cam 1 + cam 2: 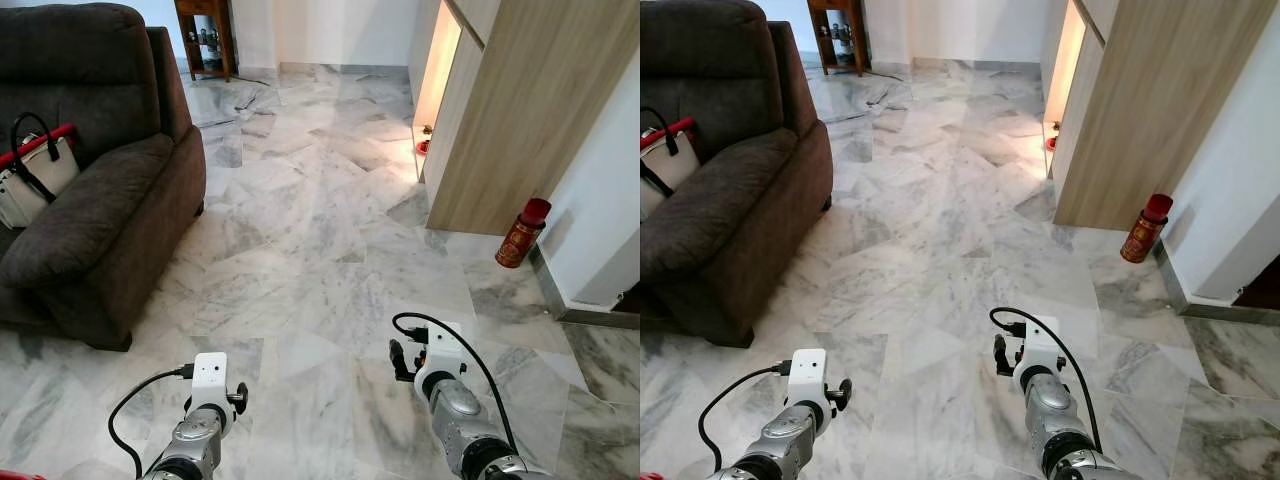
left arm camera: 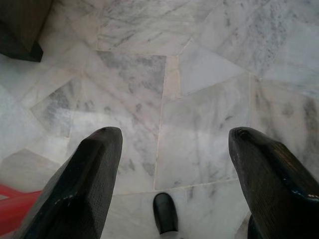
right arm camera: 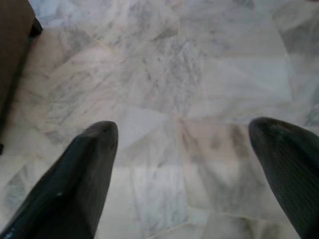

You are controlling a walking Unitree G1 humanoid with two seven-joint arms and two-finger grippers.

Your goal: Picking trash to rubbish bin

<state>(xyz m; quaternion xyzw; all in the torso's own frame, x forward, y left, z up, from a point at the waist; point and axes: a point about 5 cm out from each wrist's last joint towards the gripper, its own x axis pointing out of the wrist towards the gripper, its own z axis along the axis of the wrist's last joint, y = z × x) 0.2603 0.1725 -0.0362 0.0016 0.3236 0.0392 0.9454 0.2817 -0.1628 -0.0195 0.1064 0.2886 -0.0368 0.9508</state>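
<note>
Both arms low over the marble floor [image 1: 320, 250], nothing held.
Left gripper [image 2: 174, 144] and right gripper [image 3: 182, 144] spread wide; a red canister [image 1: 522, 233] stands far right, beside the wooden cabinet [image 1: 520, 110].

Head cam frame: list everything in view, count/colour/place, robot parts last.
sofa: 1, dark brown, on the robot's left
handbag: 1, white with black handles, a red stick lying across it, on the sofa seat
red canister: 1, red with gold print, upright on the floor by the wall on the right
wooden cabinet: 1, light wood, right side, with a lit gap beside it
small red item: 1, on the floor in that lit gap; too small to identify
wooden side table: 1, brown, far end of the room
floor: white and grey marble
red object: 1, at the edge of the left wrist view; unidentifiable
left gripper: 1, black fingers, open, over bare floor
right gripper: 1, black fingers, open, over bare floor
</note>
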